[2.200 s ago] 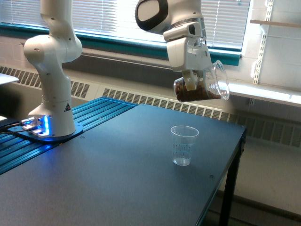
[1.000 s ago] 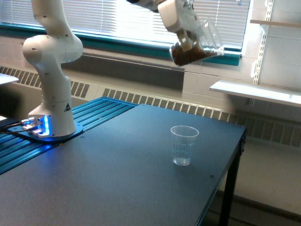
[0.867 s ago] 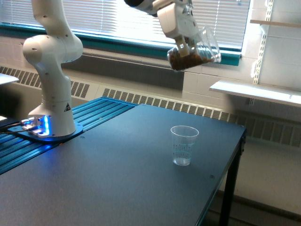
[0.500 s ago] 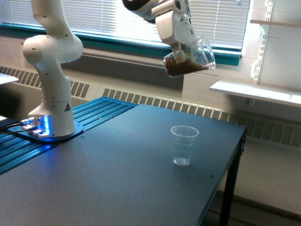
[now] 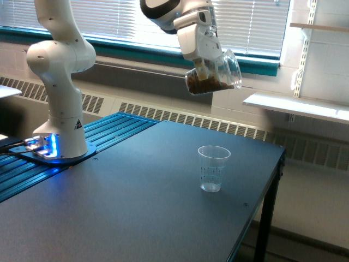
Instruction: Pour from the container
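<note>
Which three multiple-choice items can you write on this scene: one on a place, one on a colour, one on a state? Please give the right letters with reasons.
1. Where is the marked cup?
A. standing on the dark table
B. on the wall shelf
C. in the claw

2. What colour is the material inside the container?
A. white
B. brown
C. green

3. How is the container held in the claw?
A. upright
B. upside down
C. tipped on its side, rim toward the exterior view's right

Answers:
1. A: it stands alone on the tabletop.
2. B: brown grains lie along its lower wall.
3. C: the flared rim faces sideways, high above the table.
</note>
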`<state>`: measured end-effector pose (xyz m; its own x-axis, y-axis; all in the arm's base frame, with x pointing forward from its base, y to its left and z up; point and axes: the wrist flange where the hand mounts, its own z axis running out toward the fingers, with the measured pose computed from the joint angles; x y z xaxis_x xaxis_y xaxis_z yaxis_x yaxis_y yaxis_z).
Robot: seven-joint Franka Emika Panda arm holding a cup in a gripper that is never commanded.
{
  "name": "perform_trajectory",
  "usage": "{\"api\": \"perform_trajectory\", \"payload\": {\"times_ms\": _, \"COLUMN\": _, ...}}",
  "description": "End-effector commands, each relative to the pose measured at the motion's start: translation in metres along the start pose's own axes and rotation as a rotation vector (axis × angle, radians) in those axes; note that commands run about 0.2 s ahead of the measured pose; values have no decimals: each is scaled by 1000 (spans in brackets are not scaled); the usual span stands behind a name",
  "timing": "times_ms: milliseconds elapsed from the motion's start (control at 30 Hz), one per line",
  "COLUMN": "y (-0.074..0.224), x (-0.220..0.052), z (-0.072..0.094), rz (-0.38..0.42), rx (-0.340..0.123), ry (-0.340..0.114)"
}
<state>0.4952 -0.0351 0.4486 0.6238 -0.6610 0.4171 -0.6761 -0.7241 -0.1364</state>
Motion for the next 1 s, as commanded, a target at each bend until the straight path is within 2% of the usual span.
{"api": "perform_trajectory", "payload": {"times_ms": 33, "y": -7, "x": -17, "z": -1, "rz": 23, "rx": 13, "ry": -13}}
{"api": "perform_trajectory", "payload": {"times_ms": 100, "y": -9, "x": -22, "z": -1, "rz": 24, "rx": 18, "ry": -14}}
{"api": "perform_trajectory", "payload": {"times_ms": 200, "y": -6, "x": -27, "z": 4, "rz": 20, "rx": 16, "ry": -39}}
{"api": "perform_trajectory", "payload": {"times_ms": 367, "y": -10, "x": -43, "z": 6, "rz": 10, "rx": 14, "ry": -40}}
{"api": "perform_trajectory", "payload": {"times_ms": 467, "y": -10, "x": -53, "z": 7, "rz": 14, "rx": 0, "ry": -37}}
{"api": "perform_trajectory", "payload": {"times_ms": 533, "y": -5, "x": -53, "z": 12, "rz": 4, "rx": -2, "ry": -54}}
{"api": "perform_trajectory", "payload": {"times_ms": 600, "y": -7, "x": -62, "z": 11, "rz": 14, "rx": -22, "ry": -47}}
{"api": "perform_trajectory", "payload": {"times_ms": 733, "y": -1, "x": -65, "z": 19, "rz": 9, "rx": -23, "ry": -58}}
{"api": "perform_trajectory", "payload": {"times_ms": 833, "y": 5, "x": -66, "z": 27, "rz": 4, "rx": -19, "ry": -88}}
{"api": "perform_trajectory", "payload": {"times_ms": 1000, "y": 3, "x": -87, "z": 31, "rz": 5, "rx": -43, "ry": -107}}
